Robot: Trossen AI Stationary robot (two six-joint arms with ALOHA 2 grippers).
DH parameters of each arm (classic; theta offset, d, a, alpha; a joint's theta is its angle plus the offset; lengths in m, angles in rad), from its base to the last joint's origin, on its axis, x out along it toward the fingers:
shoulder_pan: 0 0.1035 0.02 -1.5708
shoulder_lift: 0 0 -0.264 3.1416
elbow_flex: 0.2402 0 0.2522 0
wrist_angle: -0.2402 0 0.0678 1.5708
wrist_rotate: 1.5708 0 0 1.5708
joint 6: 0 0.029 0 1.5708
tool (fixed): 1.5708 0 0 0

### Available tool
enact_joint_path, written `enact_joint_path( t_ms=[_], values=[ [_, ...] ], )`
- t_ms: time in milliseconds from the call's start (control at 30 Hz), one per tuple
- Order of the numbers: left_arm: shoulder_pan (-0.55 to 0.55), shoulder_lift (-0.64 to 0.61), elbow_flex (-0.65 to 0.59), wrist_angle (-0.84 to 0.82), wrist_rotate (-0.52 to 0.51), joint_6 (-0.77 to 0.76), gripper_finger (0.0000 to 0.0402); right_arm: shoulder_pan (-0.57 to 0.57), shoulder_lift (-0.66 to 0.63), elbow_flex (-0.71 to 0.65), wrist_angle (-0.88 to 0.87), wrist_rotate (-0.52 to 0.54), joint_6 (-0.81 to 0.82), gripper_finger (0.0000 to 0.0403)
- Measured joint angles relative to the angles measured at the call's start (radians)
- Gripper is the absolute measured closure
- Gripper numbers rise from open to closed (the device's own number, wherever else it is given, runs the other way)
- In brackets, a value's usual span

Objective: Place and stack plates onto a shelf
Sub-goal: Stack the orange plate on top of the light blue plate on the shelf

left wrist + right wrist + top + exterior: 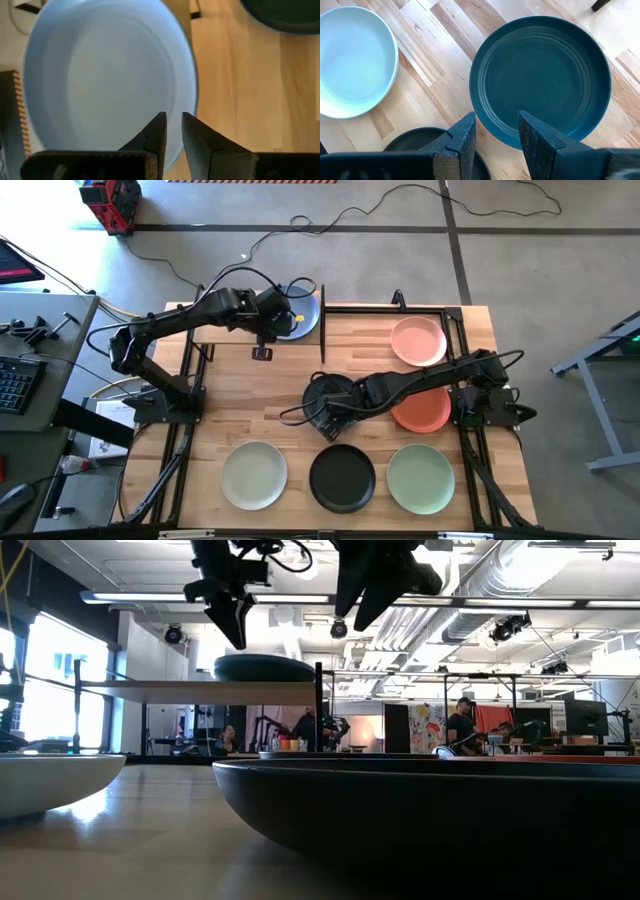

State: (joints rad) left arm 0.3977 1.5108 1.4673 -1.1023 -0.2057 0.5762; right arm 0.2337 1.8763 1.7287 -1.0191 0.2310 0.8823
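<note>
The blue plate lies flat on the raised shelf at the table's far edge; in the low view it shows dark. My left gripper hangs just above its rim, fingers a narrow gap apart, touching nothing. The dark teal plate rests on the table's middle. My right gripper hovers open over its near rim, well above it. The charcoal plate lies at the middle of the table's near edge.
On the table lie the pink plate and orange-red plate at the right, and the cream plate, charcoal plate and sage green plate along the near edge. Black rods stand beside the blue plate.
</note>
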Motion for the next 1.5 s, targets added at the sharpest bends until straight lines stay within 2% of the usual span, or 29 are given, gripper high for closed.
enact_joint_path(
  t_ms=[200, 467, 633, 800, 1000, 1100, 1300, 1500],
  values=[
    [-0.005, -0.037, 0.001, 0.000, -0.068, -0.042, 0.0353, 0.000, 0.000, 0.000, -0.033, 0.005, 0.000, 0.0279],
    [-0.007, -0.141, 0.001, -0.055, -0.067, -0.188, 0.0353, 0.000, -0.001, -0.058, -0.139, 0.000, 0.054, 0.0279],
    [-0.017, -0.208, 0.001, -0.164, 0.028, -0.324, 0.0353, 0.000, -0.001, -0.152, -0.143, -0.068, 0.147, 0.0279],
    [-0.032, -0.253, 0.001, -0.203, 0.124, -0.419, 0.0353, 0.002, -0.001, -0.235, -0.162, -0.115, 0.267, 0.0279],
    [-0.055, -0.263, 0.001, -0.239, 0.128, -0.489, 0.0353, 0.009, 0.000, -0.255, -0.303, -0.119, 0.416, 0.0279],
    [-0.066, -0.259, 0.001, -0.263, 0.128, -0.505, 0.0353, 0.009, 0.000, -0.256, -0.371, -0.114, 0.422, 0.0279],
    [-0.090, -0.258, 0.001, -0.270, 0.128, -0.523, 0.0353, 0.006, -0.001, -0.263, -0.365, -0.066, 0.429, 0.0279],
    [-0.107, -0.258, 0.001, -0.270, 0.128, -0.539, 0.0353, 0.010, 0.000, -0.370, -0.332, -0.120, 0.495, 0.0279]
  ],
)
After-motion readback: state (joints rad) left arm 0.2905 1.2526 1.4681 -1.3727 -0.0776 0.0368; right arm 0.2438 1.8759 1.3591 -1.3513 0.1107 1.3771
